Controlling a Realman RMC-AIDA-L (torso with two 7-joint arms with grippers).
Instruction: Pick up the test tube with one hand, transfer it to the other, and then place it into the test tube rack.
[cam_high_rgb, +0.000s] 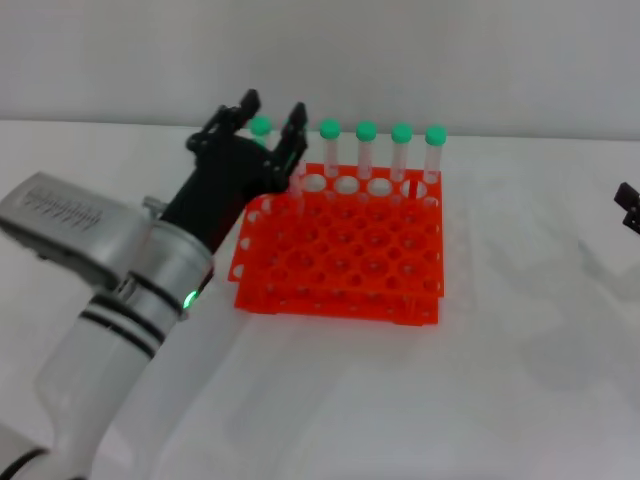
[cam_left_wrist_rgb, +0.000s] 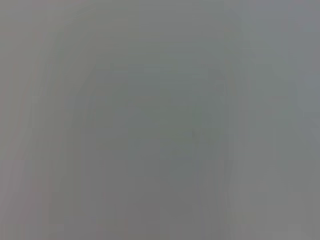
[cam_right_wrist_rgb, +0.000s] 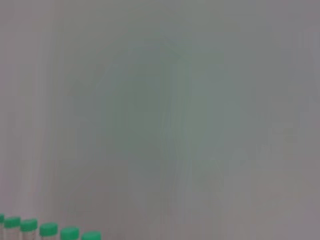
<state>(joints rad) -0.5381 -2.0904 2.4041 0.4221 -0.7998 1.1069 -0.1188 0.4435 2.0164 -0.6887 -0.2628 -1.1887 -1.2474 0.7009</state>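
**Tube at rack's back-left corner, left gripper open there**

Head view:
- Orange test tube rack (cam_high_rgb: 340, 250), two-tiered, on white desk (cam_high_rgb: 420, 400).
- Back row: six green-capped tubes (cam_high_rgb: 383, 150) upright in holes, side by side.
- Left gripper (cam_high_rgb: 272, 125), black, on white forearm with black rings and green light, reaching over rack's back-left corner; fingers spread, with the test tube (cam_high_rgb: 262, 128) seen between them.
- Test tube: green cap visible between the fingers, clear body partly seen by the right-hand finger, seated in a corner hole. Contact with fingers: cannot tell.
- Right gripper (cam_high_rgb: 629, 208): only dark tips at the desk's right edge, well apart from rack; spread or pressed together, cannot tell.

Left wrist view:
- Plain grey field, nothing distinguishable.

Right wrist view:
- Mostly blank pale surface; row of green caps (cam_right_wrist_rgb: 49, 229) along one edge, tops of clear tubes just showing. Rack and both grippers not visible here.
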